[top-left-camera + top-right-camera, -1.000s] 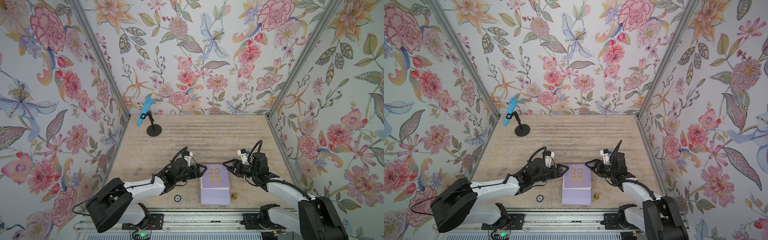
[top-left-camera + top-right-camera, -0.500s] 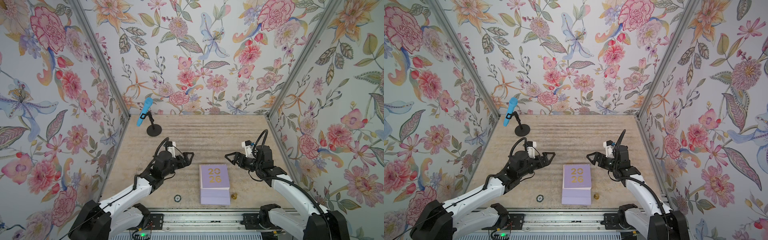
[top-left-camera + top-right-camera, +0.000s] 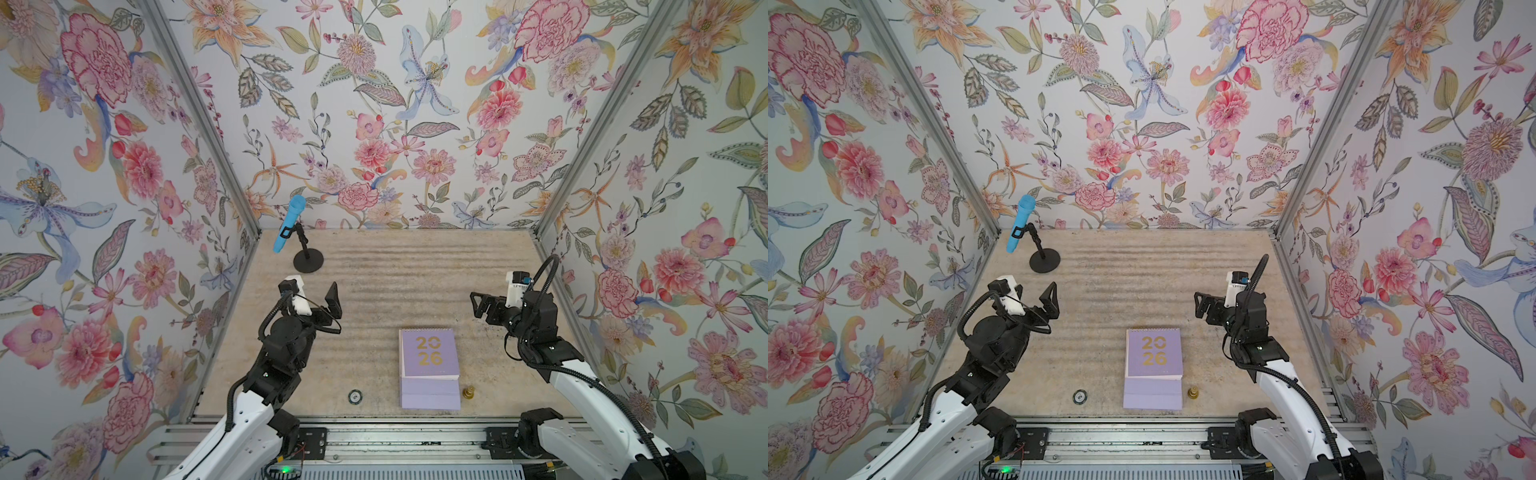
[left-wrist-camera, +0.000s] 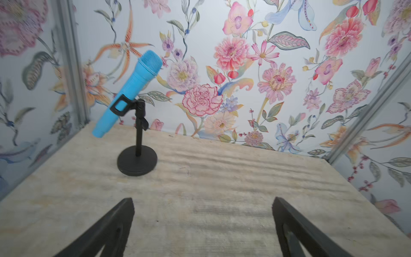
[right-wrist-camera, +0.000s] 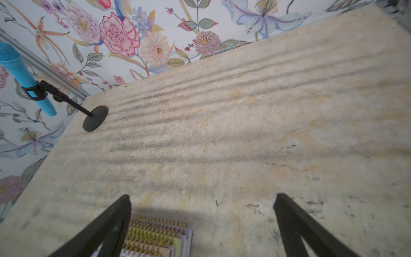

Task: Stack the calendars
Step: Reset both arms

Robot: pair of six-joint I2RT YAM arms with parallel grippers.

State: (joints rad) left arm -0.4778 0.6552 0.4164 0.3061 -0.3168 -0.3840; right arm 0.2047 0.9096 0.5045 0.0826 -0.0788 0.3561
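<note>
Calendars [image 3: 429, 361]: one pile, lilac "2026" cover uppermost, flat near the front edge of the counter [image 3: 395, 270], between and clear of the left gripper [image 4: 202, 200] and right gripper [image 5: 202, 196], each spread wide and empty; blue microphone [image 3: 286, 226] on its stand at the far left corner.
</note>
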